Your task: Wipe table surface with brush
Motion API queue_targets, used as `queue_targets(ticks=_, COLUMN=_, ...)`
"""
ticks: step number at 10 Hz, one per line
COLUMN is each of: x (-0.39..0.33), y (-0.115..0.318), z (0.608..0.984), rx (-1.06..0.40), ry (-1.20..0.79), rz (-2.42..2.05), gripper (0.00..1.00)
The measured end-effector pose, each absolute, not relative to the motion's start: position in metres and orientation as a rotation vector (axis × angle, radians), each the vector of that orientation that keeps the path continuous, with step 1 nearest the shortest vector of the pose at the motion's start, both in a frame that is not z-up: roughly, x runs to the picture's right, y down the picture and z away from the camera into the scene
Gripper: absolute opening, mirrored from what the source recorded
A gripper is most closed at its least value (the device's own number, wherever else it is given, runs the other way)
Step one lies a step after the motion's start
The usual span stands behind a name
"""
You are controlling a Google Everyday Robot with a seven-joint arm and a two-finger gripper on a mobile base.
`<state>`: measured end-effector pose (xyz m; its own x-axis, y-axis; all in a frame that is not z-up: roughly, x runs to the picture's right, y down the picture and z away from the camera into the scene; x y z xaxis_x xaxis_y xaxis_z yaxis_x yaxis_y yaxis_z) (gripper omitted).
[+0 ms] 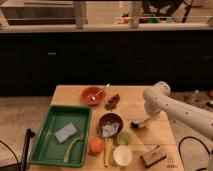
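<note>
Gripper [148,119] at the right of the table [160,136], pointing down; it appears to hold the brush [140,123] by its pale handle, though finger spacing cannot be made out. The dark bristle head rests on the wood just right of the brown bowl [110,121], low and angled, presumably so the bristles drag flat. Green tray [47,145] lies well apart, near left.

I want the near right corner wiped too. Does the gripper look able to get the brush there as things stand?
Probably only partly: the gripper sits low with the brush on bare table surface, but a brown block lies near that corner, blocking the sweep.
</note>
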<state>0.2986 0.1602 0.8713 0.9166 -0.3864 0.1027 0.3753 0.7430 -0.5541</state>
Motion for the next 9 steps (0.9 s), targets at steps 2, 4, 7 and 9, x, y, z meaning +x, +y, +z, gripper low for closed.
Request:
queue_targets(ticks=2, x=0.324, y=0.155, z=0.868, rx=-0.595, ry=0.047, rz=-0.378, gripper=0.0)
queue_targets(ticks=4, x=0.339, y=0.142, z=0.874, rx=-0.592, ry=0.091, rz=-0.35, gripper=0.0)
queue_targets(ticks=7, x=0.335, y=0.112, z=0.896, rx=-0.58, ry=0.131, rz=-0.329, gripper=0.0)
queue_targets(ticks=9, x=0.327, y=0.102, z=0.905, rx=-0.577, ry=0.134, rz=-0.324, gripper=0.0)
